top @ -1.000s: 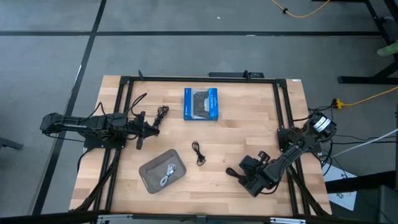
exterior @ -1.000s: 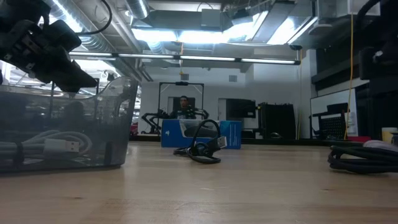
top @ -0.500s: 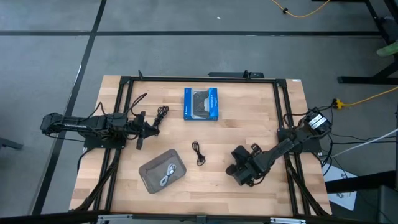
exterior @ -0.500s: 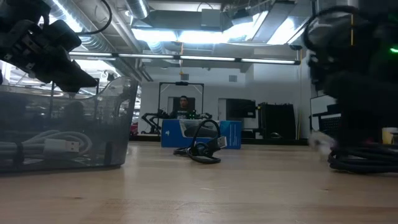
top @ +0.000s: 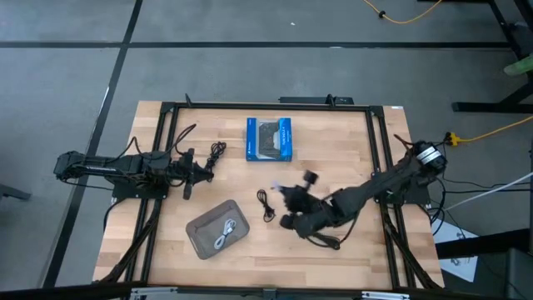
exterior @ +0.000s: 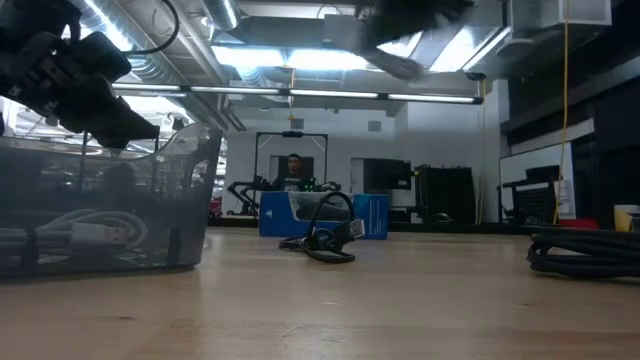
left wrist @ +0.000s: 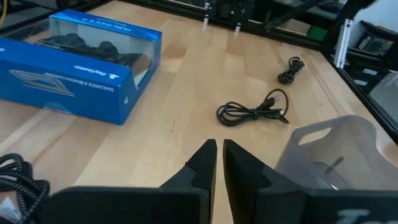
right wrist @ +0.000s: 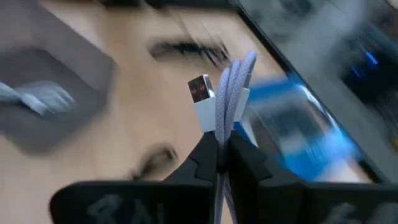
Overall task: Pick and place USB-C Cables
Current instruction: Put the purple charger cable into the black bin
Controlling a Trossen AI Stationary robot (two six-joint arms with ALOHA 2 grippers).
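two arms: right fingers point(right wrist: 219, 163) grasping a light grey cable point(right wrist: 229, 84), left fingers point(left wrist: 218, 163) clenched, holding nothing.

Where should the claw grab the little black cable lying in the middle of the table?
Grab the black cable across its bunched middle strands, coming straight down from above. It lies flat on the table in a small bunched coil, so the sides offer nothing to pinch. The right claw is holding a light cable.

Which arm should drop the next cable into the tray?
Right: its gripper is shut on a light grey cable beside the tray; the left gripper is shut and empty.
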